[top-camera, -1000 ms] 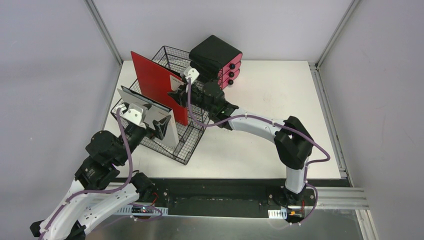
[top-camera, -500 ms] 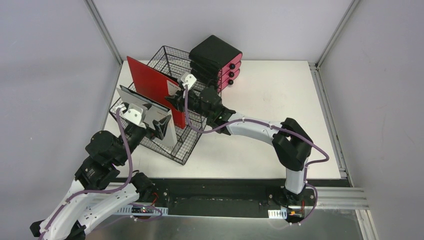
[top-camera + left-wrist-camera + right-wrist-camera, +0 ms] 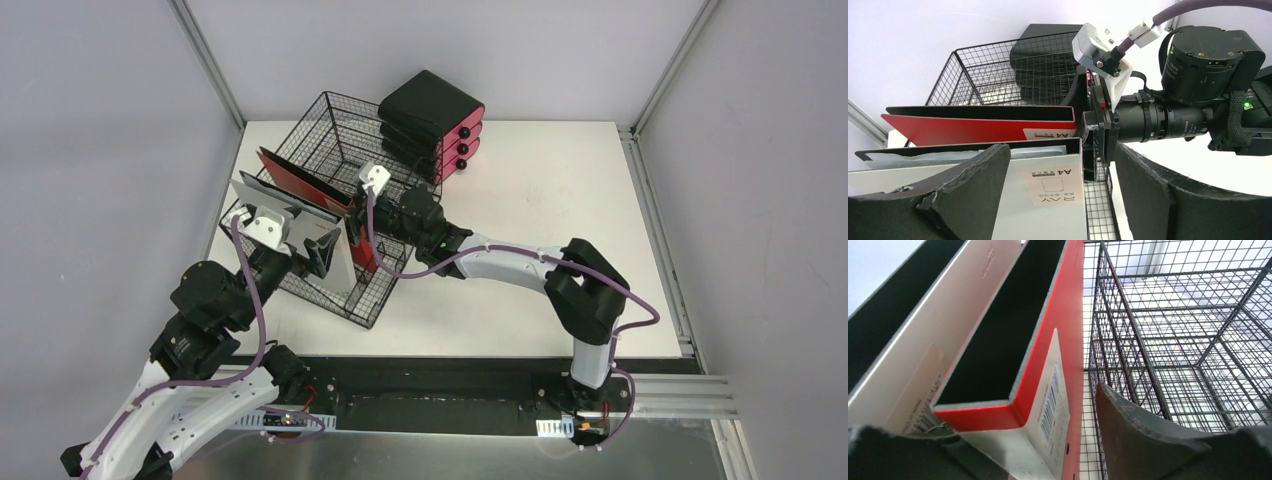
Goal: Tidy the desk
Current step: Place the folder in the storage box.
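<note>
Left side first: the white left arm with black joints and a purple cable climbs from its 7 o'clock base toward 1 o'clock. Its black two-finger left gripper is spread wide, dark fingers well apart. Over to the white right arm with black joints: it folds at a black elbow and stretches toward 10 o'clock. Its black right gripper is held level, grip too close to call.
</note>
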Available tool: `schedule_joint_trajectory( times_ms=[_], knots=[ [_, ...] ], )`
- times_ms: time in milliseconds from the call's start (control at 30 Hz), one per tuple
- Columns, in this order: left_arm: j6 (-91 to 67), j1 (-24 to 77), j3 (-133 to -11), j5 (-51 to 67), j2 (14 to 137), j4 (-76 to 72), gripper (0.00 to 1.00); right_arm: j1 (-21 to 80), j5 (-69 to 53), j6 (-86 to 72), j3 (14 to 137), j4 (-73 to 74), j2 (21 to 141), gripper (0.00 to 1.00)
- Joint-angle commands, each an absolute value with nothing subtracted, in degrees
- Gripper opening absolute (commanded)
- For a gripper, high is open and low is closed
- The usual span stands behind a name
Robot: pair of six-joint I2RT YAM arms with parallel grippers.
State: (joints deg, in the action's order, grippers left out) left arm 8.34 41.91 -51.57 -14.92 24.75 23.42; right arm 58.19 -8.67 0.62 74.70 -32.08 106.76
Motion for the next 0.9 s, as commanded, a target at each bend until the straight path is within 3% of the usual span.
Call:
schedule_joint_trajectory(
  times_ms=[0,367,733,867],
  knots=[
    [7.8,41.4,-51.1,-14.1,24.7,20.8,0.79,57.7,-10.7,3.3,75.9,-34.3,103.9,0.59],
    [7.1,41.4,-50.9,-14.2,23.6,20.0,0.79,53.9,-21.0,3.9,77.4,-27.1,99.5,0.62],
    [6.6,41.4,-52.7,-14.3,23.7,19.2,0.79,44.2,-53.6,3.5,80.3,-9.7,90.2,0.70],
    [5.7,41.4,-54.2,-12.8,24.4,19.2,0.83,40.3,-57.4,5.2,80.8,-0.9,85.0,0.76]
  ],
)
